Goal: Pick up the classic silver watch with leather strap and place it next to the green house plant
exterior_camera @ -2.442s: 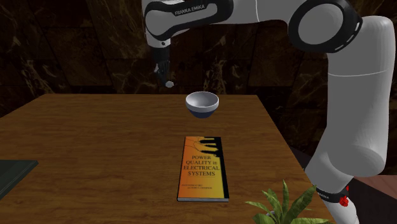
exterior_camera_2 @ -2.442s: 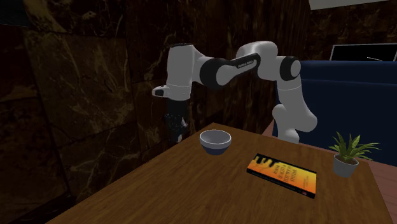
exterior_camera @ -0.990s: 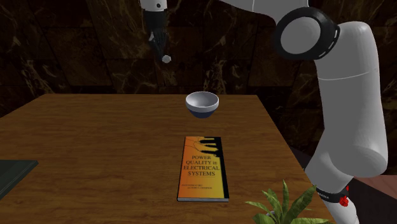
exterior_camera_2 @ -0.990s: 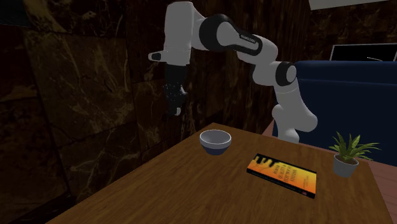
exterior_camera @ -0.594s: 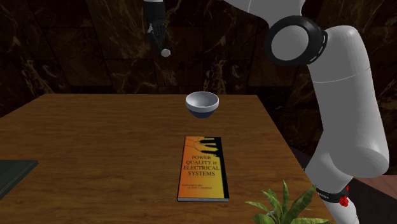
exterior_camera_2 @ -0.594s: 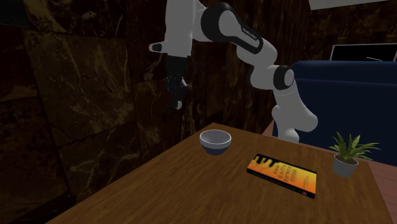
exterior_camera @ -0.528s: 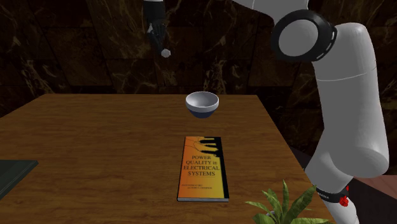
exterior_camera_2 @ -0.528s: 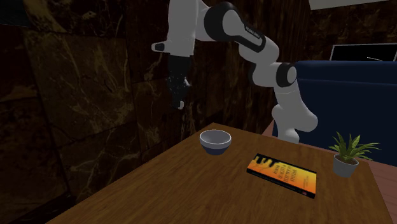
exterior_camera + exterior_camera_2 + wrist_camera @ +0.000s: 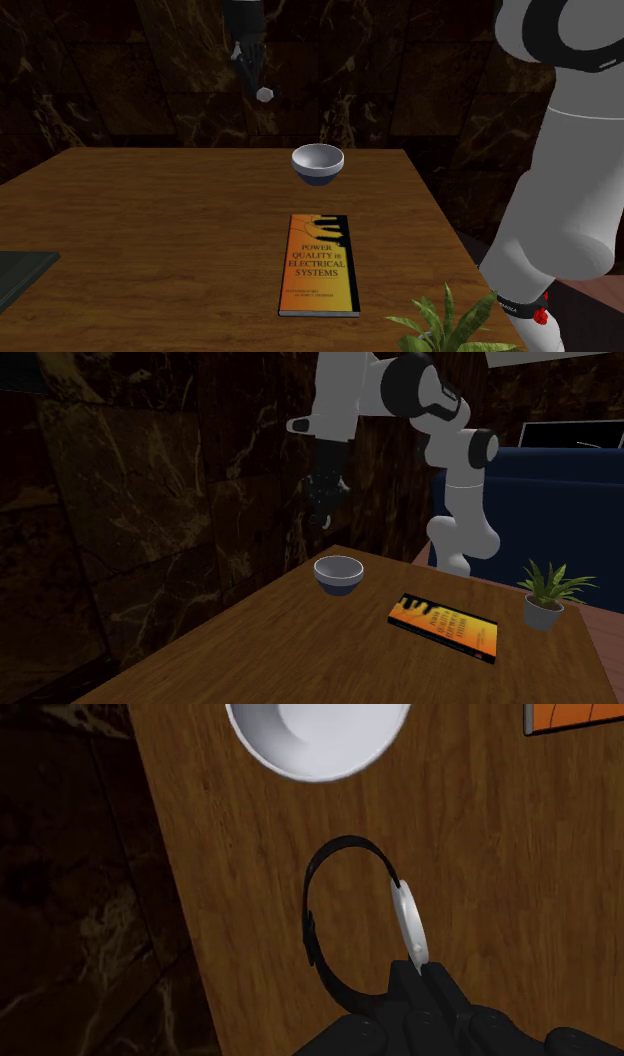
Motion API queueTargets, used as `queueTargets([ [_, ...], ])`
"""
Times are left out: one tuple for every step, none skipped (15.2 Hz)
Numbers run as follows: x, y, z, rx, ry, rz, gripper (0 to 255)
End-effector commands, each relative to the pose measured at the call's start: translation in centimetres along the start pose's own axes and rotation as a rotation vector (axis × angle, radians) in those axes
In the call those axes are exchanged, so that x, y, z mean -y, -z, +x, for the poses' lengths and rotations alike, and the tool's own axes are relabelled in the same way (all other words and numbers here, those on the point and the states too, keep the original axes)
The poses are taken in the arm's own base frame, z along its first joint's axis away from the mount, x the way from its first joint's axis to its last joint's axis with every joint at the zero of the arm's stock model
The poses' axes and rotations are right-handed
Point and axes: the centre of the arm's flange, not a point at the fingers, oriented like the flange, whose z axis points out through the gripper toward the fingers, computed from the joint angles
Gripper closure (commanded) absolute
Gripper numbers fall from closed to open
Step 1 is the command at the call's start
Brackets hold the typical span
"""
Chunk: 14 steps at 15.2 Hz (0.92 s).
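The end effector (image 9: 425, 976) is pinching the watch (image 9: 409, 919) by its rigid pale case — the soft strap (image 9: 312, 919) is looping free just beyond, above the surface (image 9: 500, 854). Light, but probably slippery there.

Book (image 9: 320, 265) reads "Power Quality in Electrical Systems".

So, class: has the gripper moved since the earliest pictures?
Yes. In the second exterior view the gripper, holding the watch, has risen and shifted right, from left of the bowl to nearly above it.
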Motion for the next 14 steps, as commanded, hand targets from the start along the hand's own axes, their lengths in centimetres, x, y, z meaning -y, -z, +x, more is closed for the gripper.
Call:
queueTargets([
  [2.2,0.4,-1.3,0.0,-0.001,0.0,255],
  [3.4,0.6,-1.9,0.0,-0.001,0.0,255],
  [4.5,0.7,-2.5,0.0,-0.001,0.0,255],
  [5.7,0.9,-3.1,0.0,-0.001,0.0,255],
  [6.8,1.0,-3.8,0.0,-0.001,0.0,255],
  [8.0,1.2,-4.4,0.0,-0.001,0.0,255],
  [9.1,1.4,-5.0,0.0,-0.001,0.0,255],
  [10.3,1.5,-5.7,0.0,-0.001,0.0,255],
  [11.4,1.7,-6.3,0.0,-0.001,0.0,255],
  [12.6,1.8,-6.9,0.0,-0.001,0.0,255],
  [13.7,2.0,-7.5,0.0,-0.001,0.0,255],
  [14.9,2.1,-8.2,0.0,-0.001,0.0,255],
  [16.0,2.3,-8.8,0.0,-0.001,0.0,255],
  [17.2,2.4,-9.4,0.0,-0.001,0.0,255],
])
